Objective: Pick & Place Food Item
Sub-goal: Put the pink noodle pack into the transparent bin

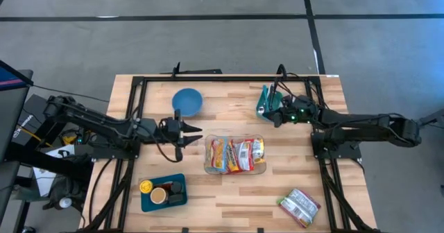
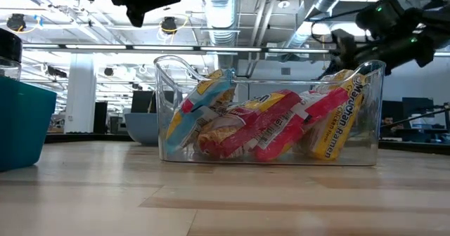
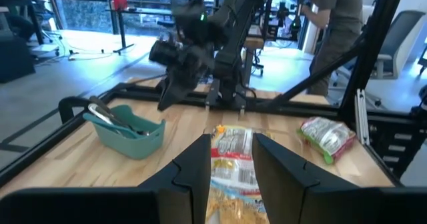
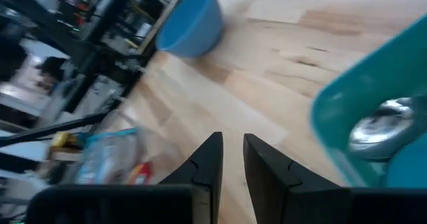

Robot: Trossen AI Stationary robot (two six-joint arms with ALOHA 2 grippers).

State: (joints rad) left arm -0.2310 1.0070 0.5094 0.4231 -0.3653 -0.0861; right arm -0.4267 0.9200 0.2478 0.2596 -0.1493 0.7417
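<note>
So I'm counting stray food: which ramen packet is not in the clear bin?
The ramen packet lying alone on the table's near right corner. The other ramen packets are piled inside the clear bin at mid-table, just ahead of the left pincer.

A robotics lab in an open industrial hall is indicated. Exposed ceiling ducts [image 2: 223,11] and pipes are seen overhead in the low view. A wooden bench [image 1: 229,191] framed by black metal rails [image 1: 208,78] is set on a grey concrete floor [image 1: 208,32]. An office chair [image 3: 408,37] and a standing person [image 3: 337,24] are seen behind.
</note>
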